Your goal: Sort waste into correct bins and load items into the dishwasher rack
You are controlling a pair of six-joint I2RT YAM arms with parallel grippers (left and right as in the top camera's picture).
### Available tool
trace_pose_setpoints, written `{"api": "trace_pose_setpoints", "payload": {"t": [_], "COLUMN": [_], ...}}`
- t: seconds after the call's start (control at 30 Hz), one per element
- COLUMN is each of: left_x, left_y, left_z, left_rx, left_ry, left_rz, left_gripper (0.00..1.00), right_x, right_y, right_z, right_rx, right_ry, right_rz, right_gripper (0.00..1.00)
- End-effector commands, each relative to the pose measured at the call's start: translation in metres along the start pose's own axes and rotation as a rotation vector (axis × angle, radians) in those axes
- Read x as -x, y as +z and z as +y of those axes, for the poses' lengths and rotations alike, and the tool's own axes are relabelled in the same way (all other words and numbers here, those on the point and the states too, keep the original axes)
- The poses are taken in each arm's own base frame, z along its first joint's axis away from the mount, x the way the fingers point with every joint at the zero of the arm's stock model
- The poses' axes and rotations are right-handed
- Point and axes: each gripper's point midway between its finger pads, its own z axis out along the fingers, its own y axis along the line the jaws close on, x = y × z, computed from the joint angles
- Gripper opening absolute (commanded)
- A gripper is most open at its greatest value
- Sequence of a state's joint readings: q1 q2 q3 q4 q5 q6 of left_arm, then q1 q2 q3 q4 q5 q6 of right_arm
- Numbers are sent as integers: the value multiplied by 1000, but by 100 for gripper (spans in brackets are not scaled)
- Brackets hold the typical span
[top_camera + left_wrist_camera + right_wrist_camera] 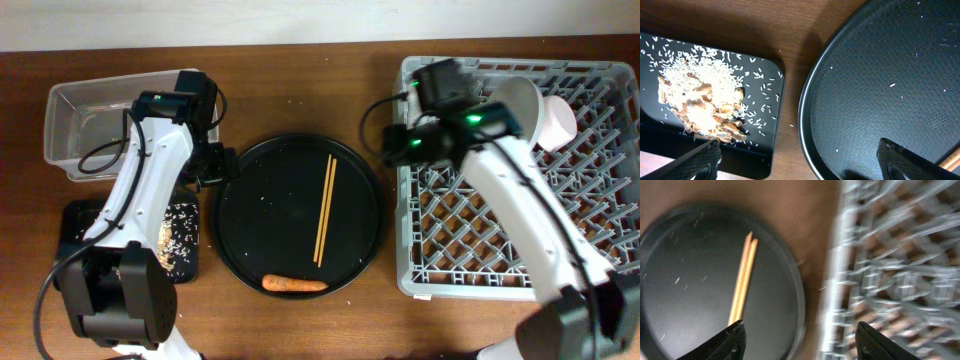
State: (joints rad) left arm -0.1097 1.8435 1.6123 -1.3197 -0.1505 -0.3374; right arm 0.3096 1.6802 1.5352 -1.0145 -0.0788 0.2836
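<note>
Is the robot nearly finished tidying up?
Partly. Rice is in the black tray and dishes stand in the rack. The left gripper and right gripper are open, holding nothing. The chopsticks and carrot wait on the round tray.

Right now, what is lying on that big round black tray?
The round black tray holds two wooden chopsticks side by side, an orange carrot by its rim and a few stray rice grains. The left hand hangs over its left rim, hiding that spot.
</note>
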Motion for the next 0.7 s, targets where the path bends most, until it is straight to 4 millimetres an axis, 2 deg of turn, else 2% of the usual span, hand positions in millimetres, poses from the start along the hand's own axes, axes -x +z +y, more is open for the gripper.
{"api": "trace_pose_setpoints", "payload": {"t": [0.0, 0.17, 0.23, 0.3, 0.4, 0.67], "left_x": [4, 4, 4, 4, 4, 4], "left_y": [-12, -12, -12, -12, -12, -12], "left_z": [4, 4, 4, 4, 4, 4], "left_rx": [-3, -3, -3, -3, -3, -3], "left_ry": [-20, -21, -20, -20, -20, -20], "left_rz": [-42, -42, -42, -42, -42, -42], "left_gripper": [99, 99, 99, 99, 99, 99], "right_x": [-28, -73, -87, -97, -98, -99], "right_y": [42, 118, 144, 161, 170, 168], "right_z": [43, 77, 81, 78, 69, 57], "right_rx": [48, -4, -30, -60, -118, -188], "right_ry": [30, -4, 17, 54, 84, 116], "right_rz": [141, 302, 343, 375, 363, 357], "right_gripper": [69, 67, 66, 62, 59, 55]}}
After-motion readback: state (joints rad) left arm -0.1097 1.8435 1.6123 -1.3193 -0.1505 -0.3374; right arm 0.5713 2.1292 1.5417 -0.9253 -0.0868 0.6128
